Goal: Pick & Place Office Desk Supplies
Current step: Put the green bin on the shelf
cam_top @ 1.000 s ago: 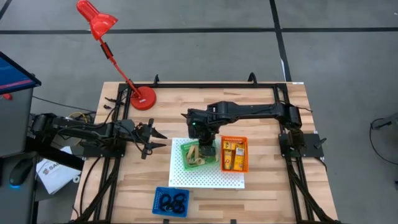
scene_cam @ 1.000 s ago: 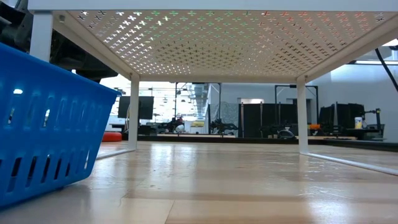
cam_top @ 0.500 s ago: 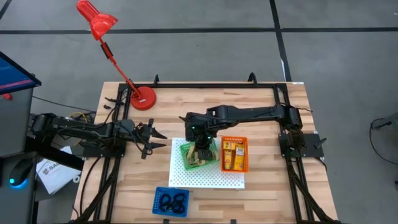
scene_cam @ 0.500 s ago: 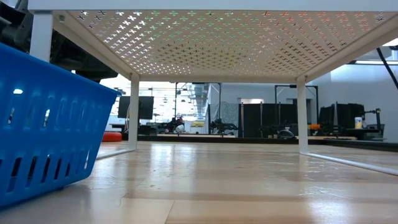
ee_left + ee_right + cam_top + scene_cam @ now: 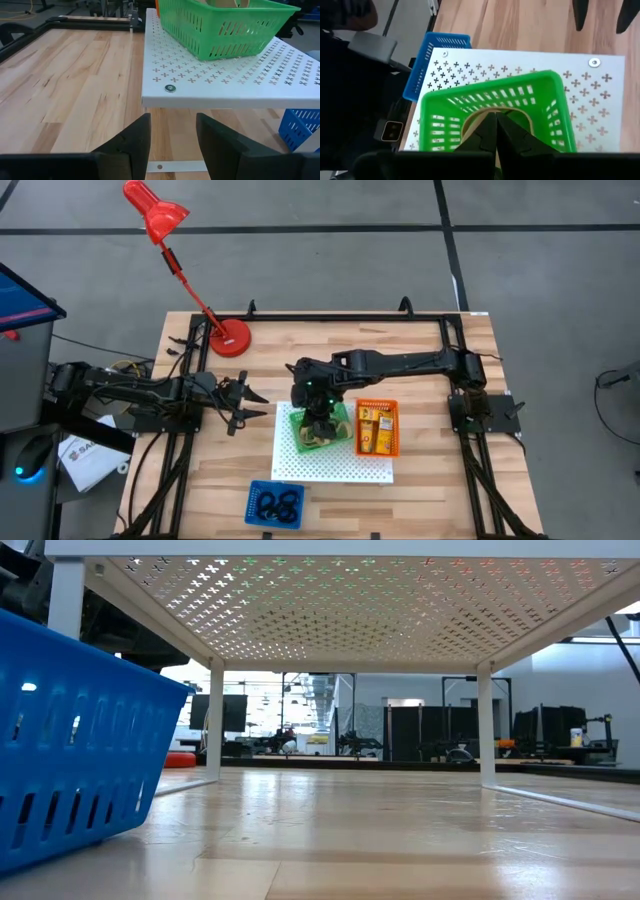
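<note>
1. The right end effector (image 5: 317, 423) is positioned directly above the green basket (image 5: 301, 434), which sits on the left part of the white perforated board (image 5: 330, 465) at the centre of the tabletop (image 5: 420, 380).
2. In the right wrist view, the fingers (image 5: 487, 131) are pressed together with no visible gap, their tips inside the basket opening. Whether anything is pinched between them cannot be determined.
3. Tan rolls of tape lie in the basket, around the fingertips.
4. The orange basket (image 5: 376, 427) stands on the same board, just right of the green basket, and contains yellow-orange blocks (image 5: 377, 423).
5. The blue basket (image 5: 274, 504) rests on the tabletop at the near edge, left of the board's near corner, and contains black ring loops (image 5: 277, 504).
6. The left end effector (image 5: 243, 403) waits at the left side of the tabletop, clear of the board. Its fingers (image 5: 130, 142) are spread apart and hold nothing.
7. The red desk lamp (image 5: 230, 338) stands at the far left corner.
</note>
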Robot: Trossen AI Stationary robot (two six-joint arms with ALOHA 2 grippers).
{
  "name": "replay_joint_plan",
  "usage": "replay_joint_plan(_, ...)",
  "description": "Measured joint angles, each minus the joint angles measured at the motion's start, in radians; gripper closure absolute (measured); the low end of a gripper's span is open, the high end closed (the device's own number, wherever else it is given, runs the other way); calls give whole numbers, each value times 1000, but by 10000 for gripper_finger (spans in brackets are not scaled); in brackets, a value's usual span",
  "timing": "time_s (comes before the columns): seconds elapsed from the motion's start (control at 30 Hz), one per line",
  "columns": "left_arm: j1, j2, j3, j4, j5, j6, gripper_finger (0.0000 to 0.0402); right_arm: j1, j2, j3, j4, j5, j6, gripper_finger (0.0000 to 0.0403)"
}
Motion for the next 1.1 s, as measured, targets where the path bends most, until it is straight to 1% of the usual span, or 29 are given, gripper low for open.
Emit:
replay_joint_plan(0.23, 0, 0, 0, 0, 0, 0, 253, 0, 3, 0, 30, 39, -9, 403)
replay_joint_plan(0.3, 0, 0, 0, 0, 0, 0, 253, 0, 28, 4, 43, 34, -11, 403)
replay_joint_plan(0.37, 0, 0, 0, 0, 0, 0, 253, 1, 51, -3, -10, 35, -19, 403)
replay_joint_plan(0.43, 0, 0, 0, -2, 0, 0, 253, 3, 77, 9, 10, 45, -34, 403)
replay_joint_plan(0.5, -1, 0, 0, -3, 0, -1, 253, 4, 84, 18, -41, 60, -42, 403)
replay_joint_plan(0.57, -2, -2, 0, -16, 0, -3, 253, 4, 95, 36, -18, 65, -53, 403)
replay_joint_plan(0.6, -3, 0, 0, -16, 0, -4, 253, 4, 96, 38, -34, 71, -54, 403)
replay_joint_plan(0.83, -5, 12, 1, -17, 0, -5, 253, 3, 97, 59, -27, 141, -57, 403)
replay_joint_plan(1.03, -5, 11, 1, -15, 0, -5, 253, 5, 97, 61, -30, 240, -38, 403)
replay_joint_plan(1.1, -5, 11, 1, -15, 0, -5, 253, 5, 97, 61, -30, 249, -29, 403)
